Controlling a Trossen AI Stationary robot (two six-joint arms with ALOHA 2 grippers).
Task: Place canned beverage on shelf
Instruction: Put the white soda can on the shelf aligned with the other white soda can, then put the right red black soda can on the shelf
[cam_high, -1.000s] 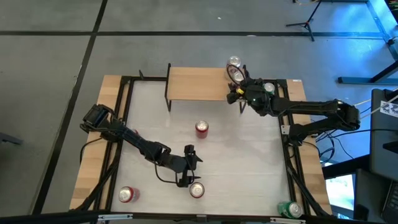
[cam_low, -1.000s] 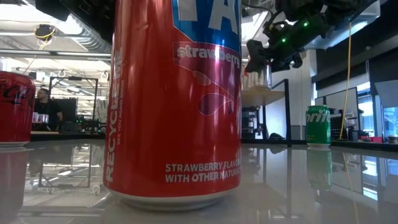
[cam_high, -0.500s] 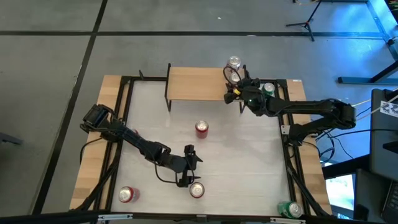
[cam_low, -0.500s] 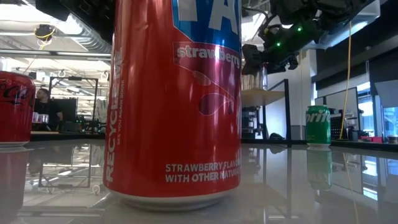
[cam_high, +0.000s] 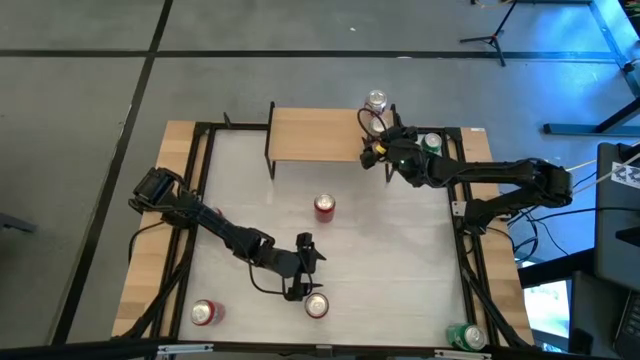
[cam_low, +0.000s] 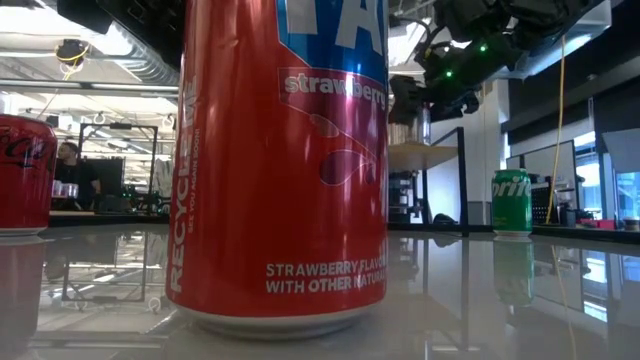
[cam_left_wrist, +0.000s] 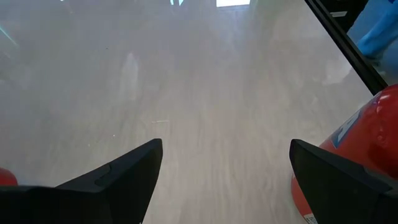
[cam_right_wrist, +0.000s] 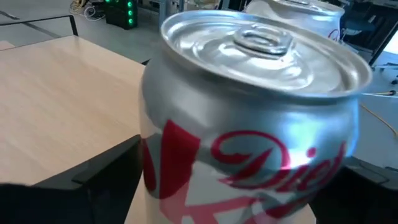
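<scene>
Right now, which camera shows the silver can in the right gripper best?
The right wrist view: the silver Diet Coke can fills the frame between the right gripper's fingers. The high view shows only its top at the shelf end; the low view barely shows it.

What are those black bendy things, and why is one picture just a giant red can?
They are two robot arms working at a table. One camera looks down from above. One sits on the tabletop right behind a red strawberry can, so that can looks huge. One rides on each arm's wrist.

The right gripper holds a silver Diet Coke can over the right end of the wooden shelf. Another silver can stands just behind it on the shelf.

The left gripper waits open, low over the table. More cans stand on the table: a red one in the middle, a Coke can and a green Sprite can.
</scene>
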